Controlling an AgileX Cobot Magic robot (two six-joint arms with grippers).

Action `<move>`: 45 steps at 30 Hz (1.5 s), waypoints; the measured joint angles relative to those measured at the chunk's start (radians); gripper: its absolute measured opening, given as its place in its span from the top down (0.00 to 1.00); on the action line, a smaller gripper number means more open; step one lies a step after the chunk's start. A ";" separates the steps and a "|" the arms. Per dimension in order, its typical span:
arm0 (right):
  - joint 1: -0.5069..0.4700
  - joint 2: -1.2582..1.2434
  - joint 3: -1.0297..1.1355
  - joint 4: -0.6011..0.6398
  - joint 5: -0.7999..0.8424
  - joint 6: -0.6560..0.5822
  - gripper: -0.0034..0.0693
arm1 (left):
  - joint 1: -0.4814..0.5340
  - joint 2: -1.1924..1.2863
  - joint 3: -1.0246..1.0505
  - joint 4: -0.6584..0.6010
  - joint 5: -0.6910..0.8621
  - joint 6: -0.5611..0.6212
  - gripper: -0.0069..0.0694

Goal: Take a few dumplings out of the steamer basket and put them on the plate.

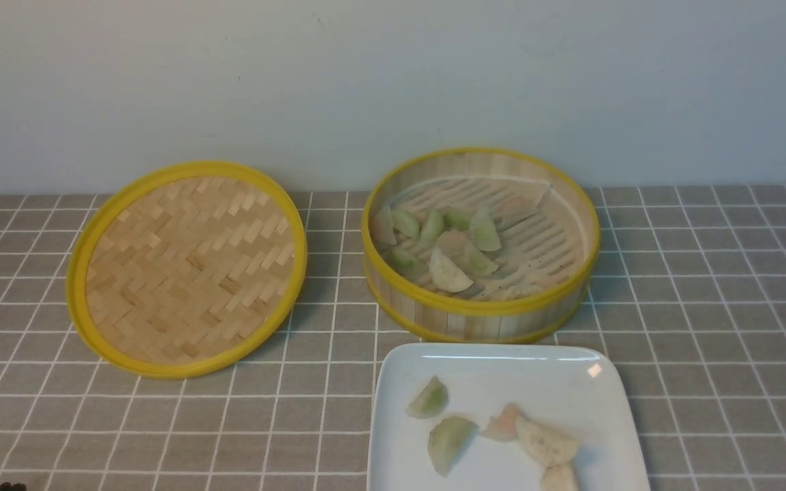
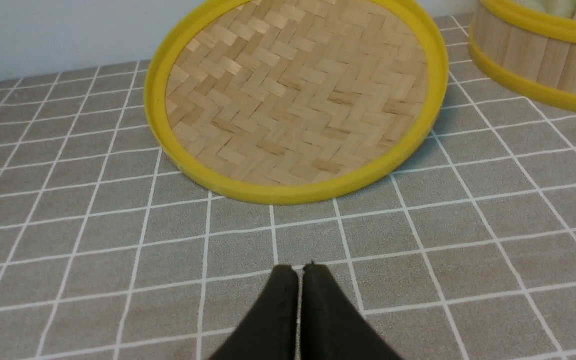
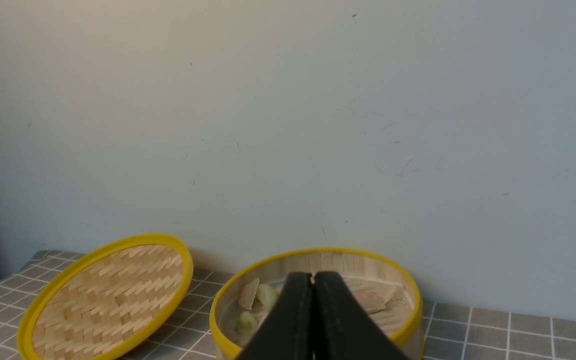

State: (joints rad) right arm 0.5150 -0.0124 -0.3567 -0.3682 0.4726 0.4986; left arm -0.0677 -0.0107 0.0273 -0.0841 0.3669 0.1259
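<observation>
The steamer basket [image 1: 570,286] stands at the back right and holds several dumplings [image 1: 449,271] on its left side. The white plate [image 1: 502,365] lies in front of it with several dumplings [image 1: 449,440] on it. Neither gripper shows in the front view. In the left wrist view my left gripper [image 2: 300,268] is shut and empty, low over the tablecloth in front of the lid. In the right wrist view my right gripper [image 3: 313,276] is shut and empty, with the steamer basket [image 3: 398,280] and a few dumplings [image 3: 249,294] behind it.
The shallow woven yellow-rimmed lid [image 1: 188,266] lies at the back left, also in the left wrist view [image 2: 293,95] and the right wrist view [image 3: 103,297]. A grey checked tablecloth [image 1: 720,307] covers the table. A pale wall [image 1: 366,82] stands right behind.
</observation>
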 joint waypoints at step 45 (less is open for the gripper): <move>-0.300 0.000 0.119 0.374 -0.033 -0.407 0.97 | 0.000 0.000 0.000 0.000 0.001 0.000 0.92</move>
State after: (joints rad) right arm 0.2147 -0.0124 -0.2375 0.0055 0.4400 0.0919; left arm -0.0677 -0.0107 0.0273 -0.0841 0.3678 0.1259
